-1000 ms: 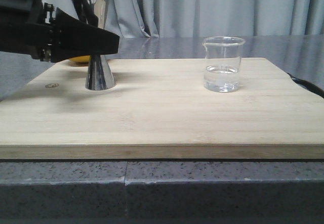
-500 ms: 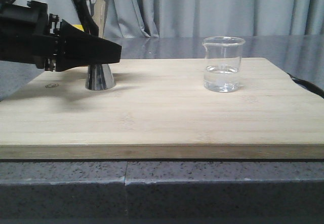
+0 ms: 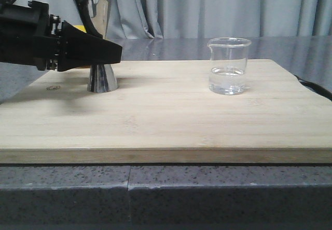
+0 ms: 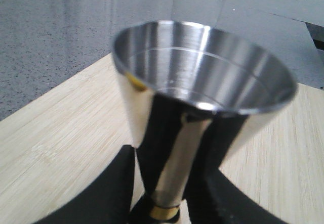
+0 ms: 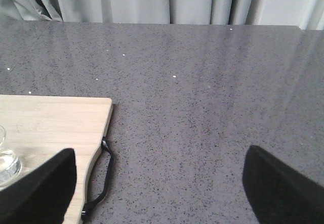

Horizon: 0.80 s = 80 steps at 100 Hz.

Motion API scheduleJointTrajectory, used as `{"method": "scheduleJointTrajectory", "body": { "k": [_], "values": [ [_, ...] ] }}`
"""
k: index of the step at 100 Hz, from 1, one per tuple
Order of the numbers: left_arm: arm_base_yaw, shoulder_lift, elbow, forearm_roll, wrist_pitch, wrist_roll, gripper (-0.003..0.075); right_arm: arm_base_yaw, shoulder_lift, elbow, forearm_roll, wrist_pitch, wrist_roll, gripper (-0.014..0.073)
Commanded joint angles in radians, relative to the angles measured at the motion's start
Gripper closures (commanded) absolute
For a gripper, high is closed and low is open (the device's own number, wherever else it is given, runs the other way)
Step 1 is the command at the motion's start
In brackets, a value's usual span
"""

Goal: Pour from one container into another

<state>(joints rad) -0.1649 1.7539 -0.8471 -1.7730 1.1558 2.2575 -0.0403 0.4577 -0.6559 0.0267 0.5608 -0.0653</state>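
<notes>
The steel jigger stands upright at the back left of the wooden board. My left gripper reaches in from the left and is shut on its narrow part. In the left wrist view the black fingers sit on both sides of the jigger, just above its gold band. The clear glass beaker, with some clear liquid in it, stands on the board's right side, and only its edge shows in the right wrist view. My right gripper is open over the grey counter beside the board, holding nothing.
A black cord loop hangs off the board's right edge. The grey speckled counter surrounds the board, with a grey curtain behind. A bit of something yellow shows behind my left arm.
My left gripper came down slightly to the jigger's waist. The jigger's base has not shifted. The beaker has not moved.
</notes>
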Motion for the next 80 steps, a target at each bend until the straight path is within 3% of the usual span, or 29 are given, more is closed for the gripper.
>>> {"method": "scheduleJointTrajectory", "body": {
  "k": [1,80],
  "values": [
    [-0.005,-0.037,-0.026,-0.075,0.112,0.001,0.0521,-0.007,0.014,-0.034,0.0,-0.07,-0.011,-0.0013],
    [-0.016,-0.082,-0.066,-0.077,0.112,-0.023,0.0523,-0.007,0.014,-0.034,0.0,-0.07,-0.011,-0.0013]
  ]
}}
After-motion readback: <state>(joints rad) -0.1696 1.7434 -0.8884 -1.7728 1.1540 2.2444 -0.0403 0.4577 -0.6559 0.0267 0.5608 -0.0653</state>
